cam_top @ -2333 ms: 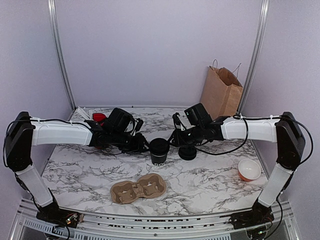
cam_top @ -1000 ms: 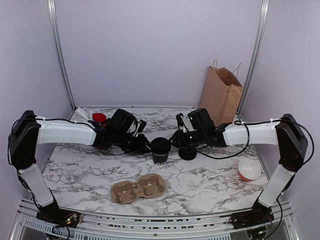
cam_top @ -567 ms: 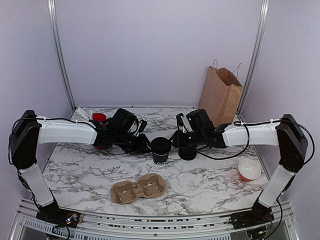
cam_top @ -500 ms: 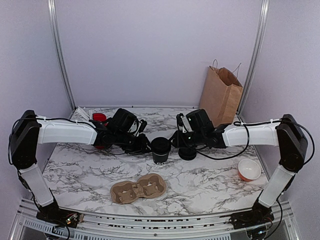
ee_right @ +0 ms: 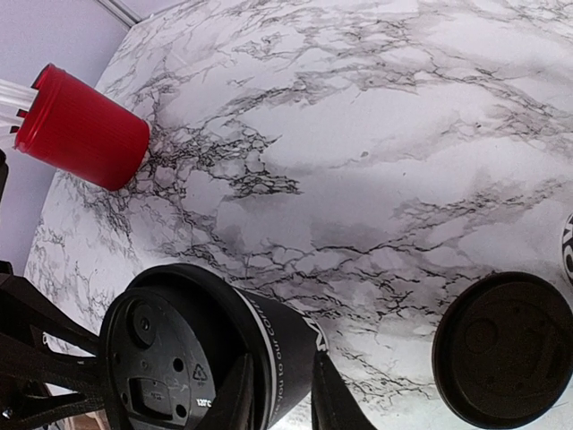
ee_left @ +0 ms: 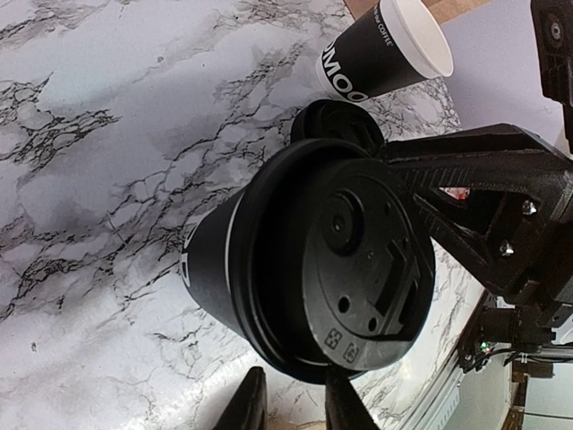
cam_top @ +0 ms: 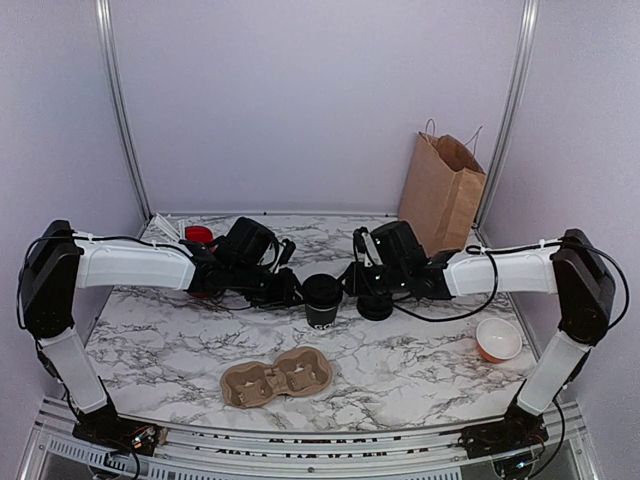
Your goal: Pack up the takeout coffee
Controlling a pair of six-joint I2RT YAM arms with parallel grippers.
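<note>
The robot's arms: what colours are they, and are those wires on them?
The left arm and right arm have white shells between bulky black joints, with thin black cables looping alongside. The left gripper and right gripper are all black.

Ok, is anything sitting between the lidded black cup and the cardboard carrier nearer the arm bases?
Nothing visible does. Bare marble table runs from the coffee cup to the cardboard carrier. The loose lid lies beside the cup on the right arm's side, off that line.
</note>
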